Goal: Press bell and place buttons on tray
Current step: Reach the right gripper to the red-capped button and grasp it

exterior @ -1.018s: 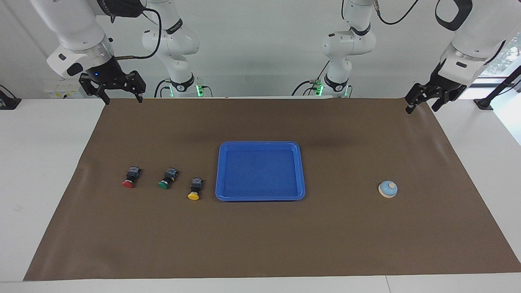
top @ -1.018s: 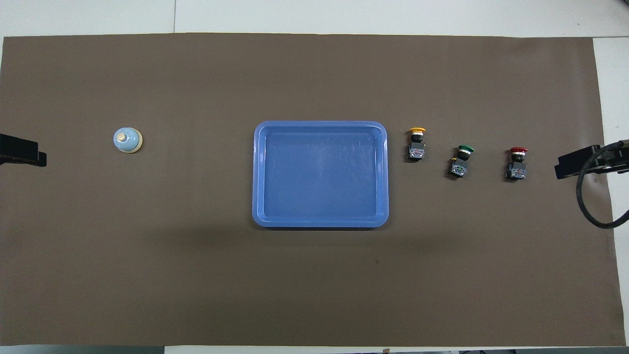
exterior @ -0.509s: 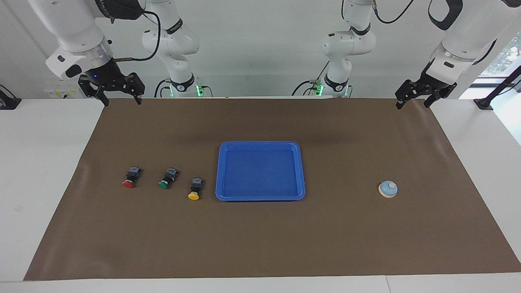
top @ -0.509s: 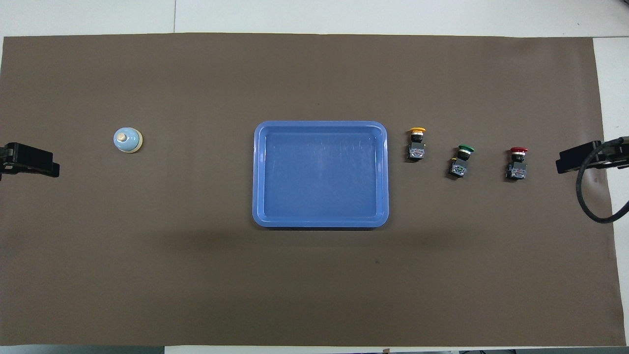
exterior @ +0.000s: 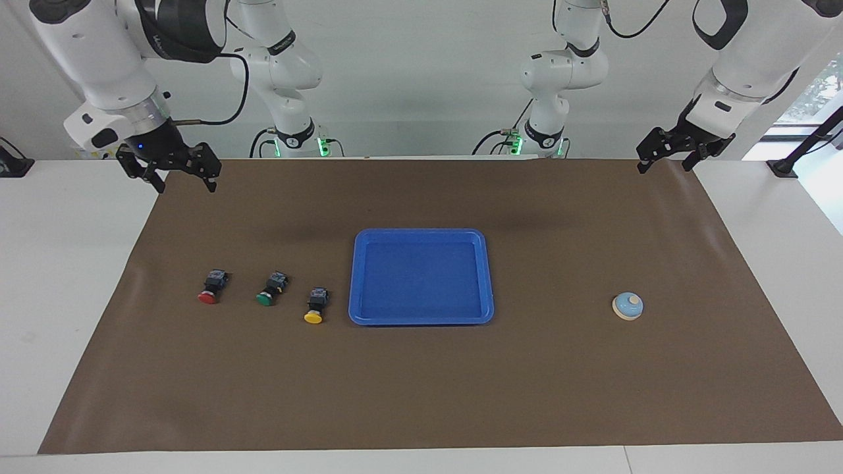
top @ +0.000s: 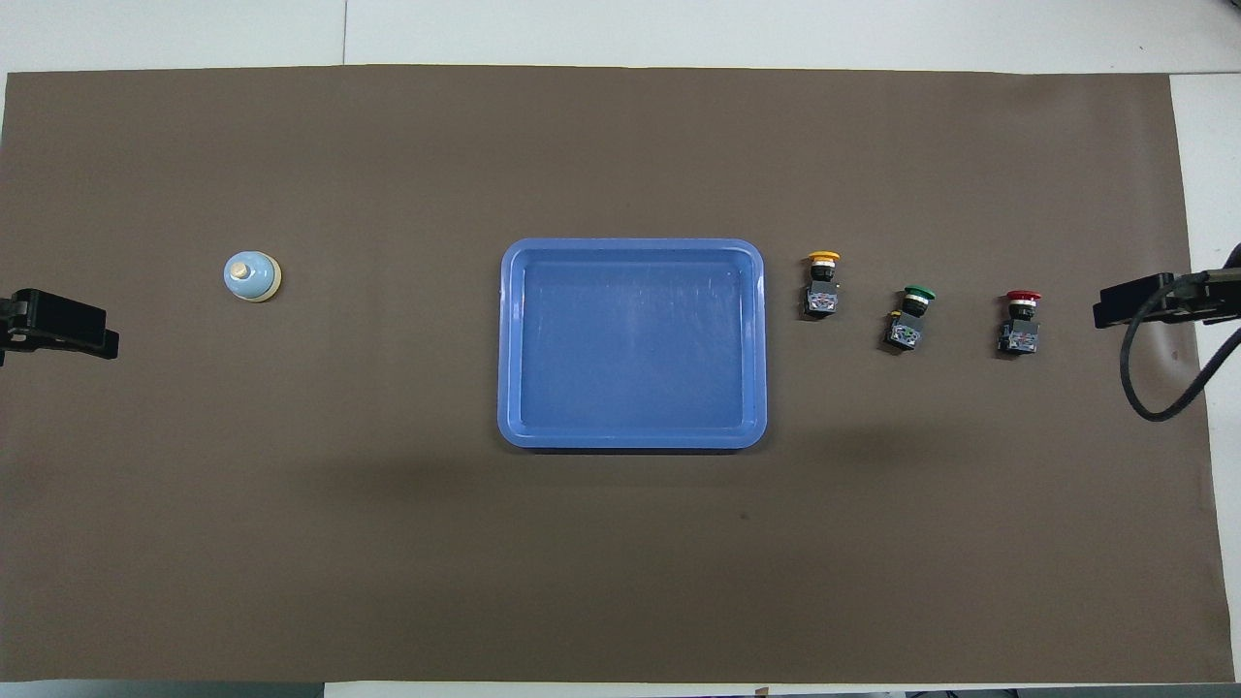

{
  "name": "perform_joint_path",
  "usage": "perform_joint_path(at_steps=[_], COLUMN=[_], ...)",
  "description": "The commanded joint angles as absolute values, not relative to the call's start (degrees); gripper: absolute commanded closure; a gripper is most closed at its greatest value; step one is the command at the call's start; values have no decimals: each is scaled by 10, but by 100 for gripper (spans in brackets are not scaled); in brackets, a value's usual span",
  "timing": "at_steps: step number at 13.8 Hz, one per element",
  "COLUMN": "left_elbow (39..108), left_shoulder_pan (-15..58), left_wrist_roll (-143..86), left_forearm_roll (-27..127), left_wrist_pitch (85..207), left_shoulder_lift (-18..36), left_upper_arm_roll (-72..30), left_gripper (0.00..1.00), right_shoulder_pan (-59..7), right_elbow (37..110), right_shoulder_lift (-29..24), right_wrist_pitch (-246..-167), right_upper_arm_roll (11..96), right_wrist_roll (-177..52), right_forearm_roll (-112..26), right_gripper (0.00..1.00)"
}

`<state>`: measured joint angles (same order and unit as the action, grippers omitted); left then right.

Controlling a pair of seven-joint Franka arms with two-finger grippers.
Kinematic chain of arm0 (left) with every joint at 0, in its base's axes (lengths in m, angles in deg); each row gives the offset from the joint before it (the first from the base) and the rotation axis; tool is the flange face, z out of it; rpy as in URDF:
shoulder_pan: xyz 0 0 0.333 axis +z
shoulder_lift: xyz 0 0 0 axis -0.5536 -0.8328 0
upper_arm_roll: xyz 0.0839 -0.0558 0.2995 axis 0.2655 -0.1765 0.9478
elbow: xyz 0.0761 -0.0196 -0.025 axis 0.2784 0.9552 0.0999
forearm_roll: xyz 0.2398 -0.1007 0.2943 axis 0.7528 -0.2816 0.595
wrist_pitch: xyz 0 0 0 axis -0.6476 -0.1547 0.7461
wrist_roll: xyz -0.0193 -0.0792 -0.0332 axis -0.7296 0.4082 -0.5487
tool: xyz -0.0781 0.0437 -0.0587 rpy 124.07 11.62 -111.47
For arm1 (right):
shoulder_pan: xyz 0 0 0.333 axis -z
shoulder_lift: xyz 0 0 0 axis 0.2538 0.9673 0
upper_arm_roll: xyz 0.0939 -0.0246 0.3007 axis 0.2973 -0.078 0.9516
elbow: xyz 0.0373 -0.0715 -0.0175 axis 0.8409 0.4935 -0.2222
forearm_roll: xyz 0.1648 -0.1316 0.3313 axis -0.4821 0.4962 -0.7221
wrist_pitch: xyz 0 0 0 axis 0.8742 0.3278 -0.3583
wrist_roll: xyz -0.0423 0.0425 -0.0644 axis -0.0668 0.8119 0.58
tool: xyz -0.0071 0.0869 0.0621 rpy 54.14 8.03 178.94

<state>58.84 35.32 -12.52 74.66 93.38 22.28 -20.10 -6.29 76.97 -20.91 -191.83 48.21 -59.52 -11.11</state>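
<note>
The light-blue bell (exterior: 627, 306) (top: 252, 277) stands on the brown mat toward the left arm's end. A blue tray (exterior: 421, 276) (top: 630, 344) lies mid-table with nothing in it. Three buttons lie in a row beside it toward the right arm's end: yellow (exterior: 315, 308) (top: 822, 283), green (exterior: 270, 291) (top: 909, 318), red (exterior: 211, 289) (top: 1020, 322). My right gripper (exterior: 186, 187) (top: 1144, 301) hangs open in the air over the mat's edge, well apart from the red button. Over the mat's opposite edge, my left gripper (exterior: 662, 168) (top: 58, 330) is open and holds nothing.
A brown mat (exterior: 421, 395) covers most of the white table (exterior: 59, 263). A black cable (top: 1154, 388) loops down from the right wrist. The arms' bases stand along the table's edge at the robots' end.
My right gripper has come down lower over its edge of the mat. My left gripper has shifted a little inward over the mat. Bell, tray and buttons have not moved.
</note>
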Motion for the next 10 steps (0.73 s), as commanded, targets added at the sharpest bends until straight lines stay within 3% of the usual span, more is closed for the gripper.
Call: perform_joint_path(at_steps=[1,6,10], left_elbow=[599,599,599], left_shoulder_pan=[354,353,354], left_wrist_roll=[-130,-130,-130], left_forearm_roll=[745,745,745], left_wrist_pitch=[930,930,930], left_shoulder_lift=[235,235,235], left_upper_arm_roll=[-196,-196,-196], left_gripper=[0,0,0], right_shoulder_pan=[-43,-33,-28], right_elbow=[802,888,916], right_shoulder_lift=[-184,-131,-98], right_wrist_pitch=[-1965,-2139,-2222], right_upper_arm_roll=[488,487,487], right_wrist_roll=[-608,-610,-611], right_forearm_roll=[-106,-103,-103], right_gripper=[0,0,0])
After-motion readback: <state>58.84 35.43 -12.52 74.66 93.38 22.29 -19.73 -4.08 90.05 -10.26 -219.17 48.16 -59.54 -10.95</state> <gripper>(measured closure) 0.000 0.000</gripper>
